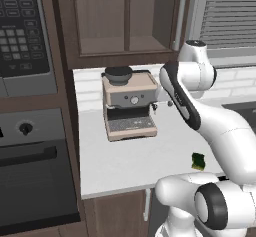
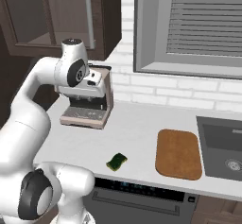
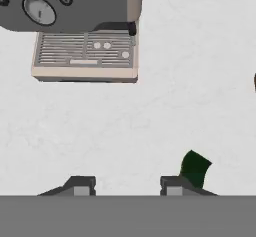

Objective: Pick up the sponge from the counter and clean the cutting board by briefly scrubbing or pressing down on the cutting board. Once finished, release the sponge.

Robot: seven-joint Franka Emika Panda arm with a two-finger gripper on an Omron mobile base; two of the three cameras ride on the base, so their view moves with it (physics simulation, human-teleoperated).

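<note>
- Kitchen setting, left base view: the counter (image 1: 125,156) is a pale stone worktop between an oven stack (image 1: 30,106) on the left and the white arm (image 1: 200,111) on the right. A coffee machine (image 1: 129,103) stands toward the back wall. The sponge (image 1: 198,161) lies near the front edge, well apart from the machine and just left of the arm.
- Right base view: the sponge (image 2: 116,161) rests flat on the counter (image 2: 137,124) near the front edge. The cutting board (image 2: 179,153) lies to its right, apart from it and just beside the sink (image 2: 222,145). A window with blinds (image 2: 203,24) is above.
- Hand view: the gripper (image 3: 124,185) hangs above the counter (image 3: 150,116), its fingertips (image 3: 80,185) spread wide apart with nothing between them. The sponge (image 3: 194,167) sits just beyond the right-hand tip, outside the gap.
- Handling judgement: the sponge is probably light, soft and compressible, not fragile. Keep the jaws open, centre them over the block, and grip across its two long sides. Expect it to yield under pressure and to slide easily on smooth stone.
</note>
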